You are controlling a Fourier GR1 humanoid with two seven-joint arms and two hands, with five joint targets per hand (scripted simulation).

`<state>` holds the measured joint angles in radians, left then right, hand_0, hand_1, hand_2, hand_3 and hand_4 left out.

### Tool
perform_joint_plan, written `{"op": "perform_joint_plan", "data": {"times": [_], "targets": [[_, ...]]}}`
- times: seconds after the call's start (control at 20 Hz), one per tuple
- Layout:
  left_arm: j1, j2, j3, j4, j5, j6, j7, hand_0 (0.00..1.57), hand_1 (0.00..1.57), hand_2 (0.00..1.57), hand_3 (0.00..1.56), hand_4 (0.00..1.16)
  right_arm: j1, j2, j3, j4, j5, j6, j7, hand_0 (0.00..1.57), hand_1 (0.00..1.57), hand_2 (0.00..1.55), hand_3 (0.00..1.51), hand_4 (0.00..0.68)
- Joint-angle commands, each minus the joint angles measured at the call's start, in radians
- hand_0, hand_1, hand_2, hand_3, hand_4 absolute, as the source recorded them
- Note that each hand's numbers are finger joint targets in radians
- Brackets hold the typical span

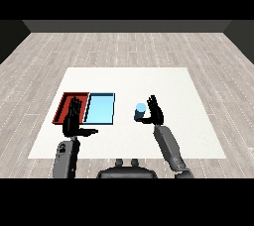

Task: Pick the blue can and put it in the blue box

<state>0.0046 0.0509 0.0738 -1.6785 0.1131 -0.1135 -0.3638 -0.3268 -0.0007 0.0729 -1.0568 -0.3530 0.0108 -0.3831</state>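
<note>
right hand [155,112] open beside blue can [140,111], can just left of its fingers | light blue tray [99,108] further left, bare white table [163,84] between | left hand [73,120] open, fingers over red tray [65,107] | grey plank floor [129,46] around

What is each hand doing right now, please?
Left hand: open, holding nothing, over the red tray.
Right hand: open beside the blue can, not curled round it.

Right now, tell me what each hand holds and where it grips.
The right hand is at the side of the blue can; it is open and does not grip it. The left hand holds nothing.
</note>
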Motion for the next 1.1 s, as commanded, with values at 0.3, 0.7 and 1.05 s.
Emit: {"op": "perform_joint_plan", "data": {"times": [0.3, 0.7, 1.05], "targets": [[0.009, 0.024, 0.022, -0.019, 0.028, -0.022, 0.034, 0.0, 0.0, 0.0, 0.0, 0.0, -0.135, 0.001, 0.063, 0.216, -0.102, -0.034, -0.099, 0.0, 0.0, 0.0, 0.0, 0.0], [-0.003, 0.001, 0.025, 0.03, 0.029, -0.017, -0.03, 0.0, 0.0, 0.0, 0.0, 0.0, -0.194, 0.001, 0.102, 0.349, -0.138, -0.032, -0.14, 0.0, 0.0, 0.0, 0.0, 0.0], [-0.044, 0.002, 0.014, 0.032, 0.004, 0.009, 0.009, 0.0, 0.0, 0.0, 0.0, 0.0, -0.262, 0.001, 0.149, 0.391, -0.2, -0.037, -0.125, 0.0, 0.0, 0.0, 0.0, 0.0]]}}
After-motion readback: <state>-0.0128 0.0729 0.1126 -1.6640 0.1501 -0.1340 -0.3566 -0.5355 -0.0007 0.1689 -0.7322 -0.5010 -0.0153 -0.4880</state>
